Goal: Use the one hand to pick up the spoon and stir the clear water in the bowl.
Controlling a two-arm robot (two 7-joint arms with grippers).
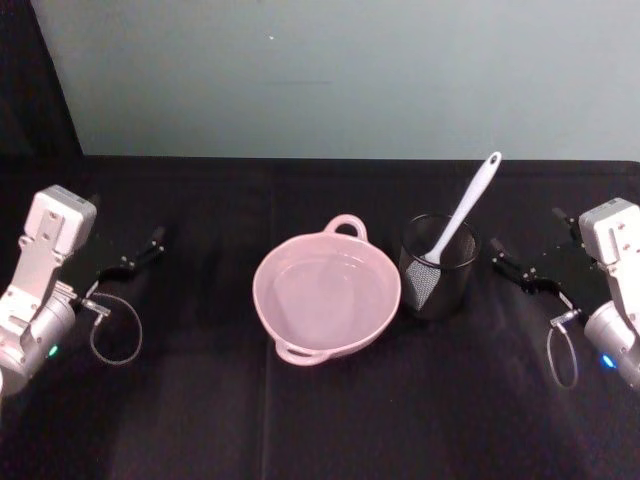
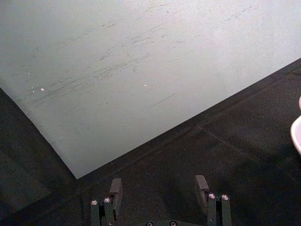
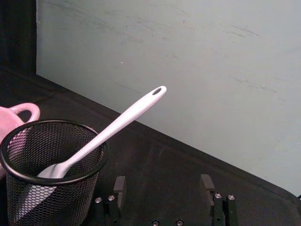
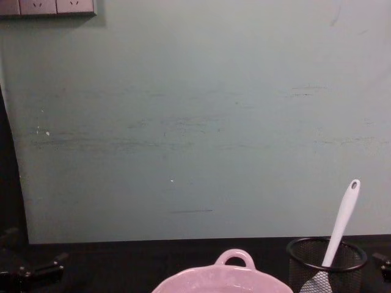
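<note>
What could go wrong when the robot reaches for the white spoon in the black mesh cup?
The long slim white spoon leans in the black wire-mesh cup; pulling it sideways may tip the cup. The cup stands close beside the wide pink glossy bowl of water; a knock could spill it. The open right gripper may slip on the slim tilted handle. The left gripper sits parked at left.

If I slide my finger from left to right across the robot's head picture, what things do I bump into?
left gripper → pink bowl → black mesh cup with the spoon standing in it → right gripper
</note>
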